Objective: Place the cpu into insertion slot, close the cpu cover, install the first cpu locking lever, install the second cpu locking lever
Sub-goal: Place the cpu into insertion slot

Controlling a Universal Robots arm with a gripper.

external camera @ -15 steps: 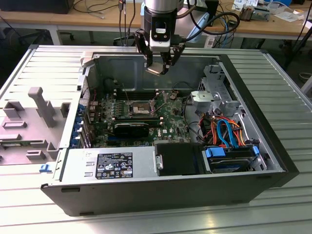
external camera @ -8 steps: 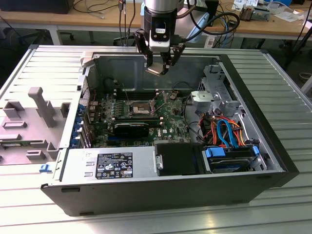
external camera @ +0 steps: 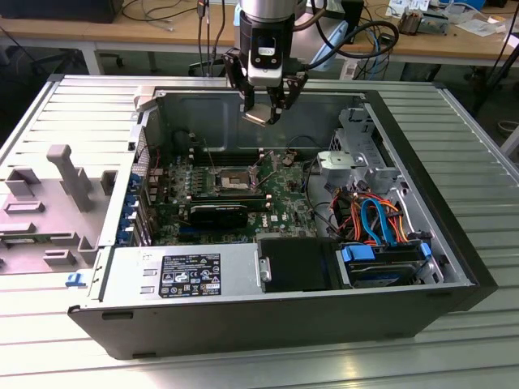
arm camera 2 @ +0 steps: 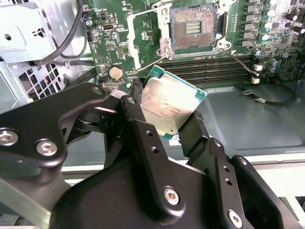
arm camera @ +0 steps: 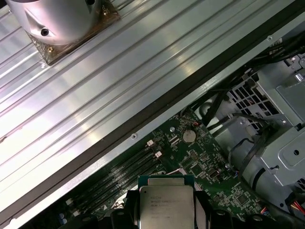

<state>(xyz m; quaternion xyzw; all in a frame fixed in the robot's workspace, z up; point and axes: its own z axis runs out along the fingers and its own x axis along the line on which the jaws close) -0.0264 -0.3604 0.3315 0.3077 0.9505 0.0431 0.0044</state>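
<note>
The exterior view looks steeply down on the whole computer case point(external camera: 243, 320); both close wrist views share the motherboard point(arm camera 2: 100, 45) and cpu point(arm camera 2: 169, 107).

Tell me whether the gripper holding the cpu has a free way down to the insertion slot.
Probably yes. The gripper hangs above the open case, shut on the cpu. The insertion slot lies lower down on the board with its dark centre bare, and nothing shows between chip and socket.

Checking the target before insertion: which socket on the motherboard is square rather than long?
The insertion slot: silver-rimmed, with a dark gold-tinted centre. The memory slots beside it are long, narrow and black. The hand holds the cpu.
</note>
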